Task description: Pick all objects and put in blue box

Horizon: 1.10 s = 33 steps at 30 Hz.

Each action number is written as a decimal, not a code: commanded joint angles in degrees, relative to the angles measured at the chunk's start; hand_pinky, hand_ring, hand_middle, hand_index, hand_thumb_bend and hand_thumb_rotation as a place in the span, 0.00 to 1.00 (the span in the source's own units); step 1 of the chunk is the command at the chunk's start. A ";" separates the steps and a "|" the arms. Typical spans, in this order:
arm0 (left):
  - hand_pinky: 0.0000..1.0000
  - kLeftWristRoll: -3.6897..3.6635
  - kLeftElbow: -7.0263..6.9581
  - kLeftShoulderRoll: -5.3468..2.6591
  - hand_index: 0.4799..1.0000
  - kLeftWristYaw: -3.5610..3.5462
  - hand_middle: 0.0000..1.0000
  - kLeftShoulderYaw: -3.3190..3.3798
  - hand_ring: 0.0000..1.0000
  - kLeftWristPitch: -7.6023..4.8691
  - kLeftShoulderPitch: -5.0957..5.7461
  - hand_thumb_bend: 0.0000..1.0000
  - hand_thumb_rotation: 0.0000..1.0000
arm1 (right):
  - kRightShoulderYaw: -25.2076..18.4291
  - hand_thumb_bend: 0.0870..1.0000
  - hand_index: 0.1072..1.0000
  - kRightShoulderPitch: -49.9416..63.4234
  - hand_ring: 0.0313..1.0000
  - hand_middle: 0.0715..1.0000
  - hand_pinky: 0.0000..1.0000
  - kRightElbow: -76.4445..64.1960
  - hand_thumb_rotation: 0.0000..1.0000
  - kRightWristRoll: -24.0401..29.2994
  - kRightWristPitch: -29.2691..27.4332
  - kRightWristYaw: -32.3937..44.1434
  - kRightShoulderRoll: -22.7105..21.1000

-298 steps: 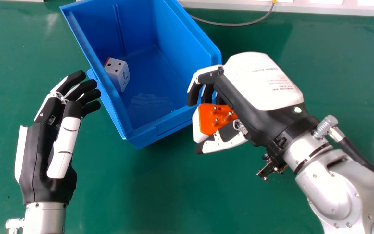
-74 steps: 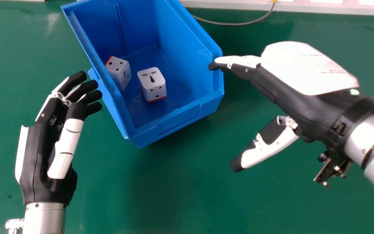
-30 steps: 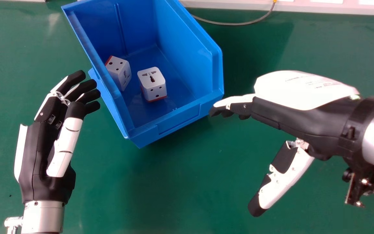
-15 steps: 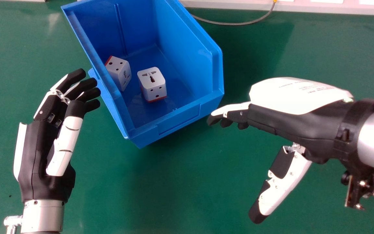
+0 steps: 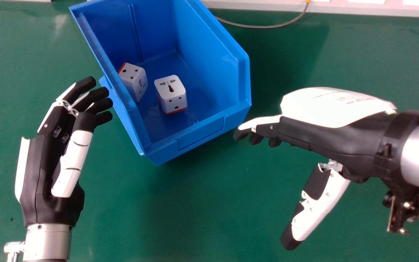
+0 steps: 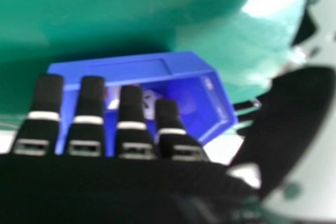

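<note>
Ahead of the right hand (image 5: 333, 109), past its fingers (image 5: 264, 122), sits the box (image 5: 195, 136), with 2 cubes inside. The nearer cube (image 5: 171, 100) stands socket face up behind the low front wall; the farther cube (image 5: 134, 82) leans against the side wall away from the hand. Both count as put away, so the main risk seems to be the box itself. Its front corner is just beside the fingertips, and a sweep forward or inward could catch it and skew or shove the box. A hard enough knock might also tip the leaning cube flat or slide it into its neighbour. If the hand swings low while pulling back, the hanging thumb (image 5: 315, 214) could scrape the table (image 5: 202, 218); how high it hangs is hard to judge.

As for pose, the right hand comes in back up, palm down, wrist off to the right, holding nothing. Its fingers are apart from the thumb, loosely extended towards the box with a slight downward bend, while the thumb slants down and out on the near side. Across from it, the left hand (image 5: 42, 174) is idle at the view's left.
</note>
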 commanded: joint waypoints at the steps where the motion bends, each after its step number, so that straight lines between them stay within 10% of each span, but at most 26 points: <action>1: 0.76 -0.35 -0.28 0.16 0.60 -0.30 0.78 0.41 0.77 -1.17 -0.15 0.68 0.64 | -0.20 0.87 0.86 -1.36 0.79 0.83 0.73 -1.75 0.28 0.27 0.05 -0.74 -1.07; 23: 0.76 0.58 -1.15 -0.12 0.60 0.29 0.78 -0.15 0.77 -1.09 0.18 0.68 0.63 | 1.49 0.87 0.86 -1.66 0.78 0.83 0.74 -2.44 0.28 1.94 0.37 -0.39 -1.15; 33: 0.76 2.03 -2.55 -0.42 0.59 1.68 0.78 -0.57 0.77 -0.92 0.16 0.70 0.64 | 6.78 0.87 0.86 -5.55 0.79 0.84 0.74 -2.19 0.28 4.88 2.97 1.22 -1.90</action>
